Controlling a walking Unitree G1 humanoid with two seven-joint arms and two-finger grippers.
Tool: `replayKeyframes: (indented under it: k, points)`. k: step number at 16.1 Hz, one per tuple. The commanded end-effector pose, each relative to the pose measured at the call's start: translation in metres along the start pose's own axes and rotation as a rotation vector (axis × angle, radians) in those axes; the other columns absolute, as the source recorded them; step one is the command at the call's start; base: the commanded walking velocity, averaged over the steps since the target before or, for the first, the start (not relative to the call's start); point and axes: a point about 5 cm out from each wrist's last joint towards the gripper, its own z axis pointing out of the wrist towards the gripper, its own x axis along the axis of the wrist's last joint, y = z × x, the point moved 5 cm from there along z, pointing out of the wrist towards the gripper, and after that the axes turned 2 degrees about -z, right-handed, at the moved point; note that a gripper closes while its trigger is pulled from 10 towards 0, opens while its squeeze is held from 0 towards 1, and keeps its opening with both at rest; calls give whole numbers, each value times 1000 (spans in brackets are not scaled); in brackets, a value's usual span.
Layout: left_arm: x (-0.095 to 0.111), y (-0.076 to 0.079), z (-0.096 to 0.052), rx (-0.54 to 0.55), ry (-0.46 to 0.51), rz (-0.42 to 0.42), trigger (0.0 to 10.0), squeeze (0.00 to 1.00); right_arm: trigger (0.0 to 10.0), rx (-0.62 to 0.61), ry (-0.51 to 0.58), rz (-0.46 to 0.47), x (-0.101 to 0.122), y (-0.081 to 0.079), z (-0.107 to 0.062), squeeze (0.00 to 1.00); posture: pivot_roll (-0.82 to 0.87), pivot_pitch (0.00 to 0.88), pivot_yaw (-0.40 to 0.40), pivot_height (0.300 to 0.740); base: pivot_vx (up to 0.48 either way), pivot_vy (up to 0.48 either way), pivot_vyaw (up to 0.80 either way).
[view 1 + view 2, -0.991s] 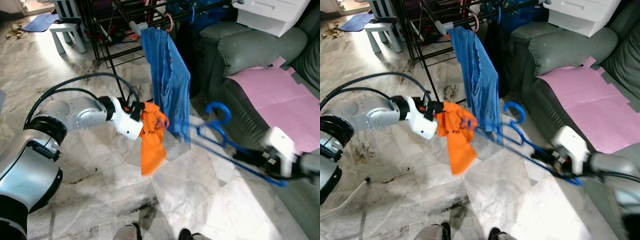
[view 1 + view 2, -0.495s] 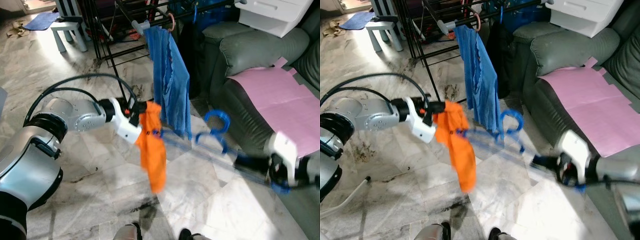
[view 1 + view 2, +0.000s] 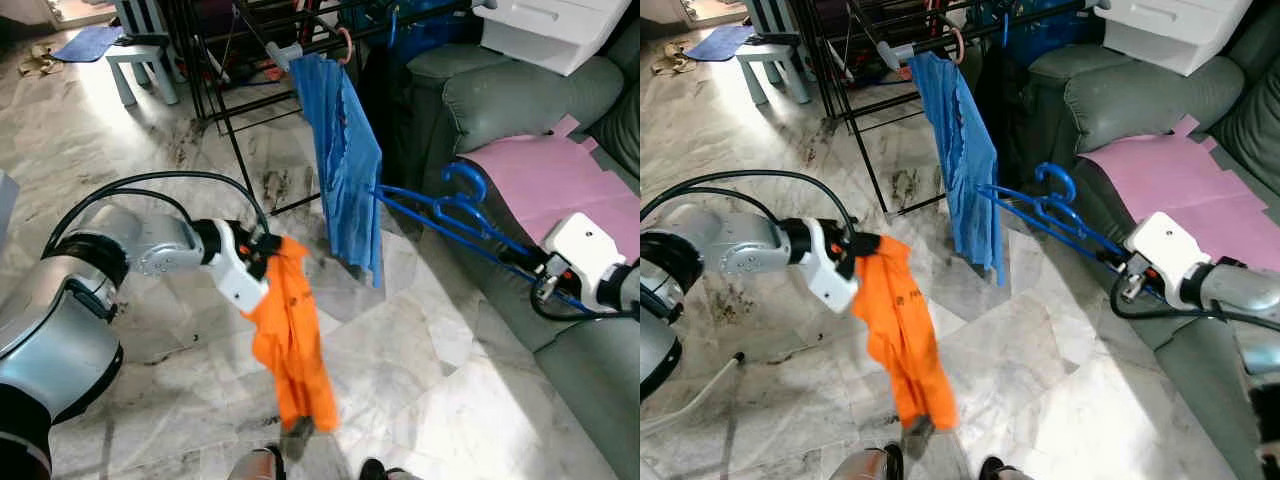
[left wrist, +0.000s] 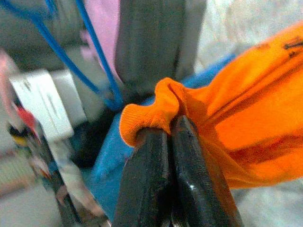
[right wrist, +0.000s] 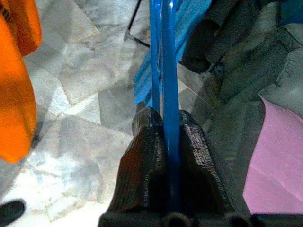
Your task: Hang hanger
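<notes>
An orange garment (image 3: 290, 345) hangs down toward the floor from my left gripper (image 4: 165, 130), which is shut on a fold of its cloth at centre left. My right gripper (image 5: 166, 123) is shut on the bar of a blue hanger (image 3: 450, 215), held at the right in front of the sofa; the hanger's hook (image 3: 1055, 180) points up toward the black clothes rack (image 3: 300, 30). The hanger is apart from the orange garment. A blue shirt (image 3: 345, 170) hangs from the rack rail on a pink hook (image 3: 343, 42).
A dark green sofa (image 3: 500, 110) with a pink sheet (image 3: 545, 185) fills the right. A white drawer box (image 3: 555, 30) sits on its back. A small grey stool (image 3: 140, 65) and blue mat (image 3: 80, 42) lie far left. Marble floor (image 3: 400, 370) lies open between my arms.
The hanger has come out of the orange garment and my right gripper lifted it up to the right. The orange garment swung down and now hangs lower from my left gripper.
</notes>
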Motion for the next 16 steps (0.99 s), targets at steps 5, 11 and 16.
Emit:
replayKeyframes:
  k: [5, 11, 16]
  points:
    - [40, -18, 9, 49, 248, 43, 10000, 0, 10000, 29, 93, 21, 18, 4, 16, 0, -45, 116, 60, 740, 0, 0, 0]
    - [54, -17, 16, 80, 315, 26, 10000, 0, 10000, 493, 124, 97, 24, -68, 29, 0, -37, 106, 55, 740, 0, 0, 0]
    - [47, -5, 13, 43, 275, 29, 10000, 0, 10000, 670, -66, 27, -10, -68, -16, 0, -42, 107, 46, 740, 0, 0, 0]
